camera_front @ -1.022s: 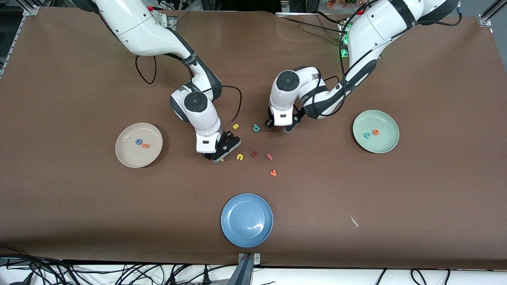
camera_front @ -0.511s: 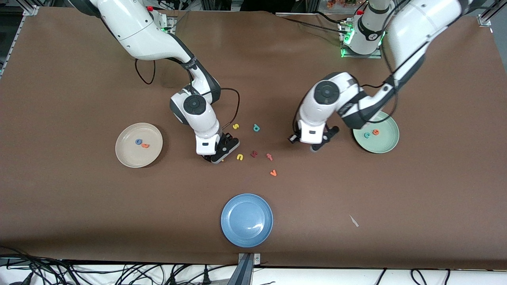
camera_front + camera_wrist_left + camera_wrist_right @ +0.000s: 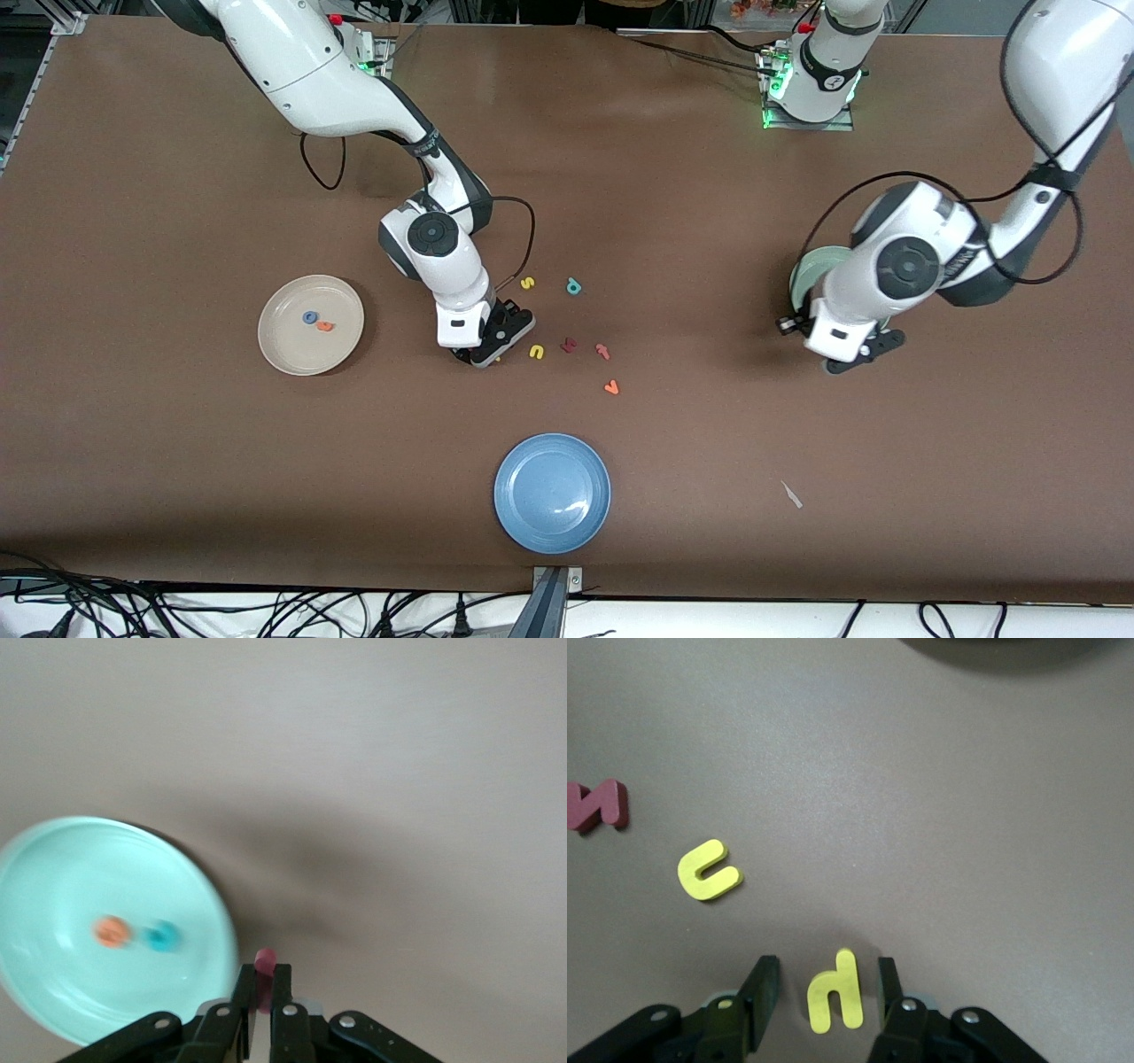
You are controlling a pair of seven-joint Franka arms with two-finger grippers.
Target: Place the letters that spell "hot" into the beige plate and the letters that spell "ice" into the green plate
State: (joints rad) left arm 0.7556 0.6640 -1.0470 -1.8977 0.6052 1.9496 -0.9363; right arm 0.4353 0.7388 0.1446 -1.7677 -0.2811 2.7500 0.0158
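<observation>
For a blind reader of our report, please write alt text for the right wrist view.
The right gripper stands low over the brown table, its open fingers on either side of a yellow letter "h" and not yet closed on it. A yellow "u" lies close by, and a dark red letter shows at the picture's edge.

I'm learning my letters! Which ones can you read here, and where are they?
"h": the yellow foam h, on the table inside the open right claw.
"u": the yellow foam u, beside it.
"o": the blue foam o, in the beige plate.
Other letters and arm markings: too small or blurred.
</observation>
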